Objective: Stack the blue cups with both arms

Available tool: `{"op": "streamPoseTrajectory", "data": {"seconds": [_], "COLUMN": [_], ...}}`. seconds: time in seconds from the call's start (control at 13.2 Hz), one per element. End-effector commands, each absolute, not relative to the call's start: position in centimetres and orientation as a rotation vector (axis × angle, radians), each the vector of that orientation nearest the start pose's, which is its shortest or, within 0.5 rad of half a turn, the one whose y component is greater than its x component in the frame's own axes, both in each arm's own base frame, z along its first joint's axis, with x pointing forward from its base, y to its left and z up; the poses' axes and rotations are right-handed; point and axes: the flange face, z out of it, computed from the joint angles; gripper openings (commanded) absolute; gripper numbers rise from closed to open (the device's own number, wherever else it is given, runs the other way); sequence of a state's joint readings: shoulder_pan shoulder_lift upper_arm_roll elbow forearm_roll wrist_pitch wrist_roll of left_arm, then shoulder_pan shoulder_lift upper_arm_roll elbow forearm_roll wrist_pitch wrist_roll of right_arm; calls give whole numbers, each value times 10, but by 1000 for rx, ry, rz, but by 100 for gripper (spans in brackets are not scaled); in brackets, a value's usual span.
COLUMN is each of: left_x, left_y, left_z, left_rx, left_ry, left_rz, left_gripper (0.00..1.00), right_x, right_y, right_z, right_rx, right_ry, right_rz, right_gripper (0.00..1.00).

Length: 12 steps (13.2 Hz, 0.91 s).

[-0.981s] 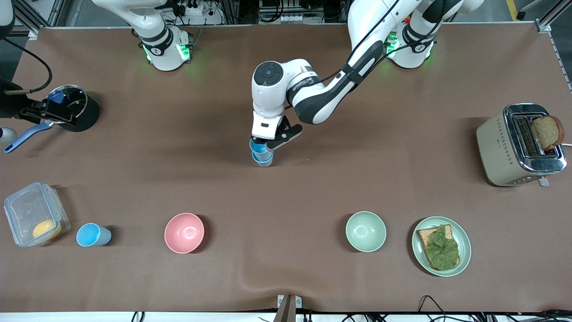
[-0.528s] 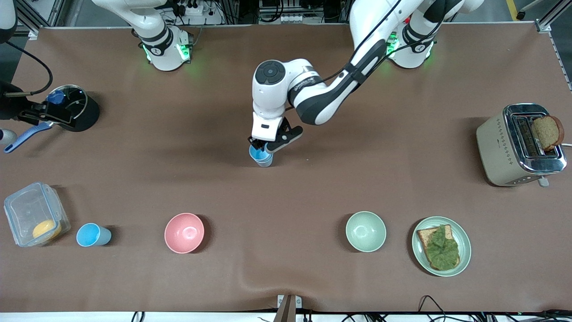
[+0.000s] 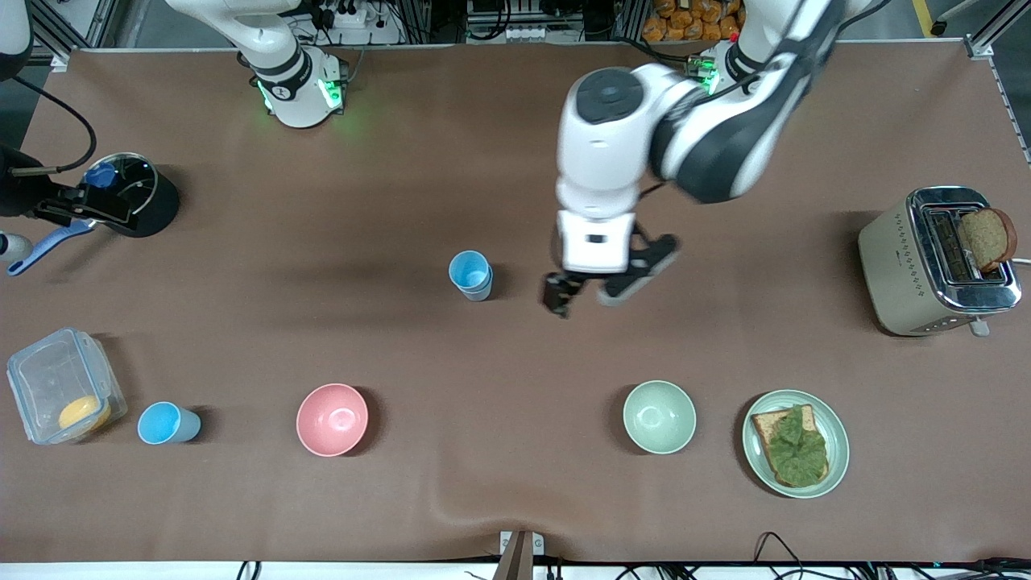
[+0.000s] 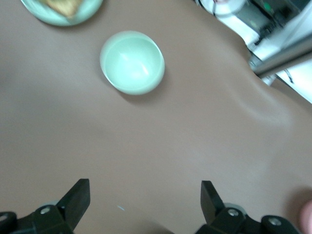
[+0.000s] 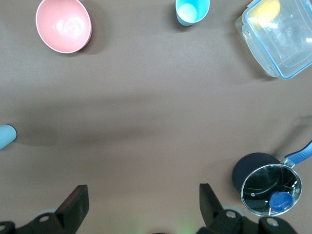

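Note:
Two blue cups point(image 3: 471, 275) stand nested as one stack mid-table; its edge shows in the right wrist view point(image 5: 6, 135). A third blue cup point(image 3: 165, 423) stands alone beside the clear container, also in the right wrist view point(image 5: 192, 10). My left gripper point(image 3: 584, 300) is open and empty, up over bare table beside the stack toward the left arm's end; the left wrist view point(image 4: 145, 200) shows only cloth between its fingers. My right gripper point(image 5: 141, 204) is open and empty, waiting high over the table at the right arm's end.
Pink bowl point(image 3: 332, 419) and pale green bowl point(image 3: 659, 416) sit nearer the front camera. A plate with toast and lettuce point(image 3: 834, 463), a toaster point(image 3: 934, 262), a clear container point(image 3: 60, 385) and a black pot with a glass lid point(image 3: 133, 193) ring the table.
My left gripper lowered the upper cup into the lower one, opened, let go, then rose and moved toward the left arm's end. The right arm has not moved.

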State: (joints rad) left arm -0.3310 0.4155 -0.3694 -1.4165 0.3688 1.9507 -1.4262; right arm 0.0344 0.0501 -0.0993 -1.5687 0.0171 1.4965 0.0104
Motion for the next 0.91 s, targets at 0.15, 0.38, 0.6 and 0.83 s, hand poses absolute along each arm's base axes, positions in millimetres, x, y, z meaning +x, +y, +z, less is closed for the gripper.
{"op": "streamPoseTrajectory", "data": {"seconds": [0.15,0.38,0.6,0.83], "left_x": [596,602,596,581], "left_y": [-267,-200,-137,-92], "left_z": [536,563,581,601], "left_rx": [-3005,-3083,-3110,-3106], "left_ry": [-710,-438,-293,-163], "left_rz": [-324,-298,-260,-180], "left_gripper": [100,100,100,100], "right_x": [558,558,558,558], "right_y": [-33,-34,-34,-35], "right_z": [592,591,591,591], "right_rx": [-3135,-3135,-3135,-3135], "right_ry": [104,106,106,108], "right_rz": [183,188,188,188], "right_gripper": [100,100,100,100]}}
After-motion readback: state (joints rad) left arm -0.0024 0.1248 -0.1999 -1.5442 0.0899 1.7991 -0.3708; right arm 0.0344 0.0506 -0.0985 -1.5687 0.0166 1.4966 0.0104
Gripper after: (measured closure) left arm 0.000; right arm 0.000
